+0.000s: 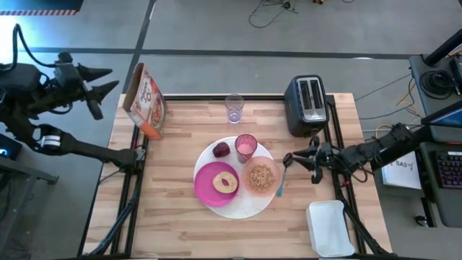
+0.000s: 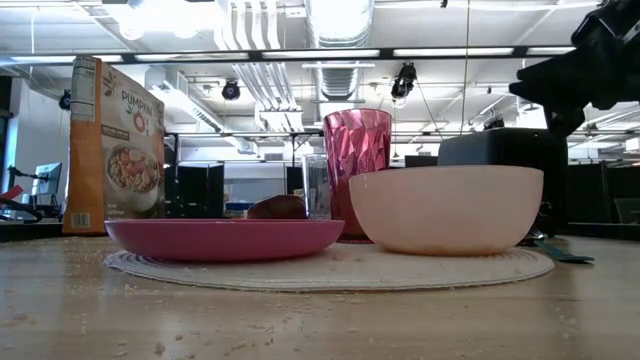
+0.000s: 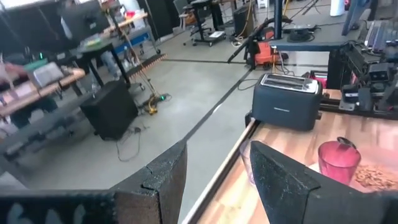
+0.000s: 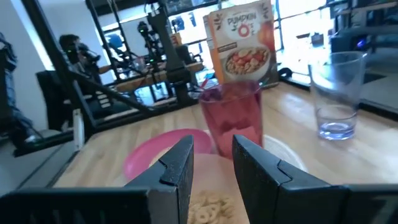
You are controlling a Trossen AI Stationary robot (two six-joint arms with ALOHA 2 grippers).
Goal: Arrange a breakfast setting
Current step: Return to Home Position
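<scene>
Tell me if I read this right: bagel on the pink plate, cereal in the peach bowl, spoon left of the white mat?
Not quite: the high view shows the spoon right of the white mat, beside the peach bowl. The bagel on the pink plate and cereal in the bowl are correct.

Left dark six-joint arm sits folded off the left side of the wooden desk [image 1: 173, 217], its two-finger hand [image 1: 113, 78] pointing right, fingers spread. Right dark arm reaches in from the right edge, hand [image 1: 289, 159] hovering, fingers slightly apart, gripping nothing.
</scene>
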